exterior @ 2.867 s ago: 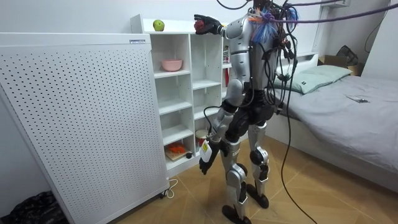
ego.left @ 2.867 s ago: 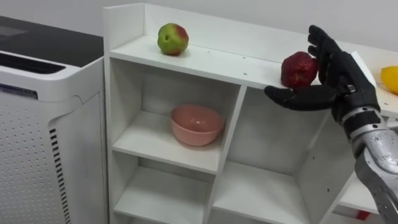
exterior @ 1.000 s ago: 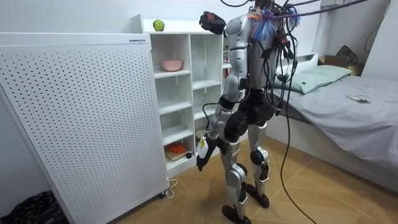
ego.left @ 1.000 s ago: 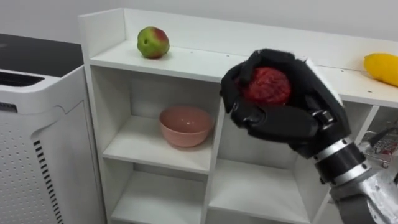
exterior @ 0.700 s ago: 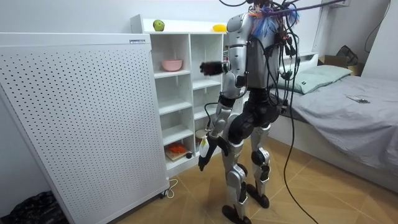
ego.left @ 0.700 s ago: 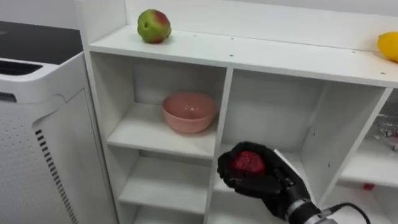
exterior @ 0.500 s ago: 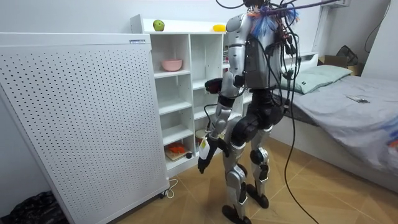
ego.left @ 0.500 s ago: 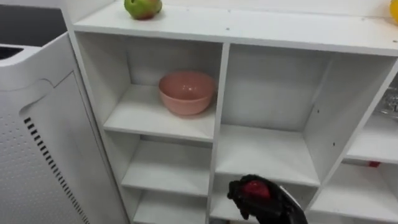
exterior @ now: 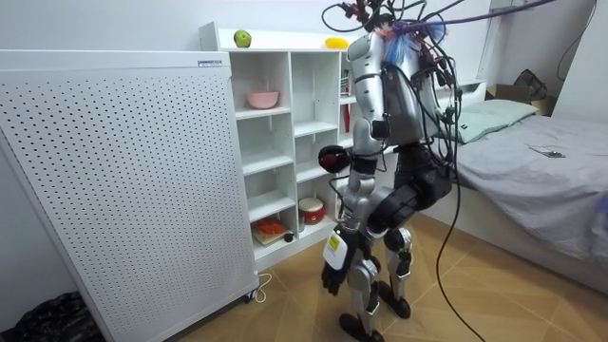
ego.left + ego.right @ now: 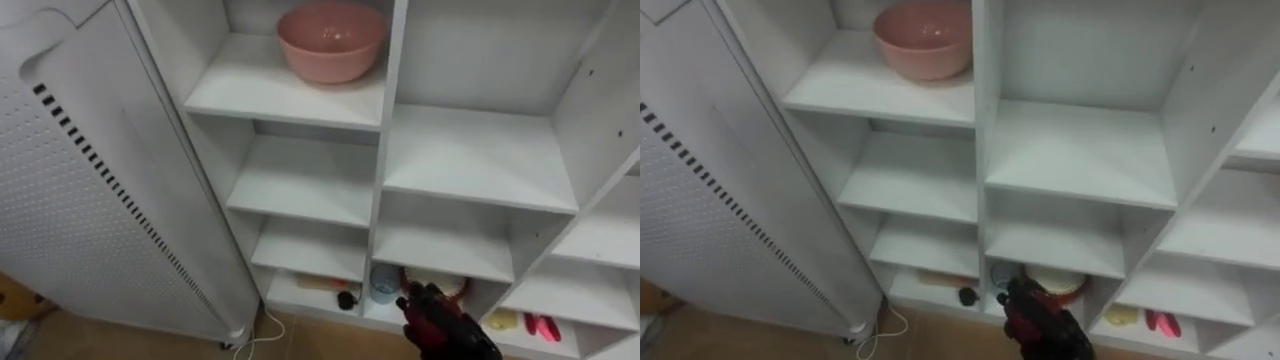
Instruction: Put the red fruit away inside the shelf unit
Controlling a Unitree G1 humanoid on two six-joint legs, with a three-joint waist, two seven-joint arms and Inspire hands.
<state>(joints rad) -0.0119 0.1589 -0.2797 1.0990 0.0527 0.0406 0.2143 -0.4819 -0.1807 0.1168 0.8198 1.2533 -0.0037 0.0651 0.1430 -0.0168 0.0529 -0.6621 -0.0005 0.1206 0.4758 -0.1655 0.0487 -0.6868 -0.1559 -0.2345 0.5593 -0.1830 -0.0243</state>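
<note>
My right hand [image 10: 452, 336] is shut on a dark red fruit [image 10: 421, 321], low in front of the closet's bottom shelves. In the room view the same red fruit [image 9: 330, 156] sits in that hand at mid-shelf height, out in front of the white closet [image 9: 271, 142]. On the closet's top lie a green apple [image 9: 242, 38] and a yellow fruit [image 9: 334, 42]. A pink bowl [image 10: 331, 38] stands on an upper left shelf. My left hand [image 9: 332, 277] hangs low by my legs. I stand bent forward, facing the closet.
A white perforated panel [image 10: 85, 190] stands close on the left of the closet. The bottom shelf holds a cup [image 10: 383, 283], a red drum [image 10: 443, 289] and small items [image 10: 538, 326]. The middle shelves [image 10: 310, 180] are bare. A bed [image 9: 532, 161] lies behind me.
My right hand took the red fruit off the closet's top and brought it down past the shelves. I have bent forward, and the head camera now looks lower.
</note>
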